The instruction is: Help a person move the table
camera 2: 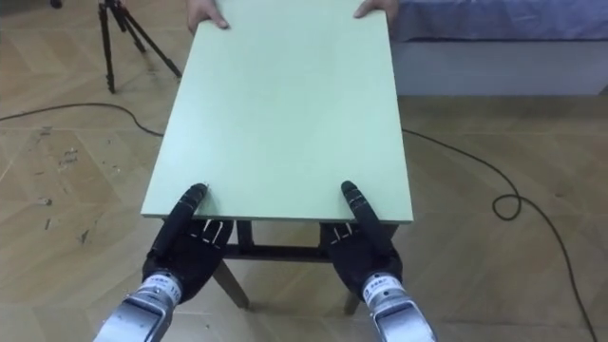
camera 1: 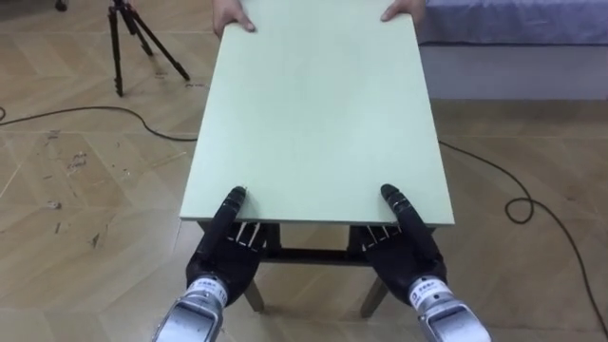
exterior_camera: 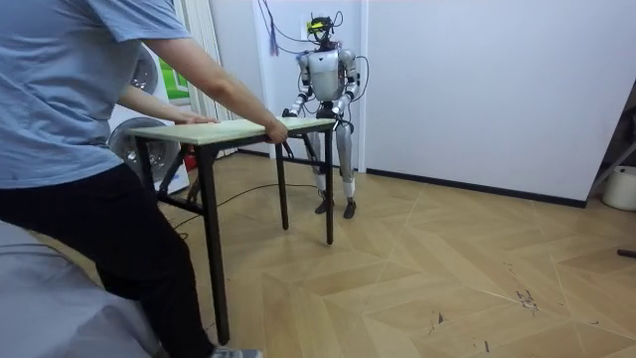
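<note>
A table with a pale green top [camera 1: 318,114] and dark legs stands lengthwise before me. My left hand [camera 1: 228,252] grips its near edge at the left, thumb on top and fingers curled under. At the right of the same edge my right hand [camera 1: 407,249] holds it the same way. A person's two hands [camera 1: 233,19] clasp the far edge at both corners. In the room view the person [exterior_camera: 79,119] leans over the table [exterior_camera: 234,129] at the room view's left, and I stand upright at its far end, near a white wall.
A black tripod [camera 1: 133,38] stands on the wooden floor at the far left. A grey bed [camera 1: 513,38] lies at the far right behind the person. Dark cables [camera 1: 532,199] curl on the floor on both sides. A white bucket [exterior_camera: 621,187] stands by the wall.
</note>
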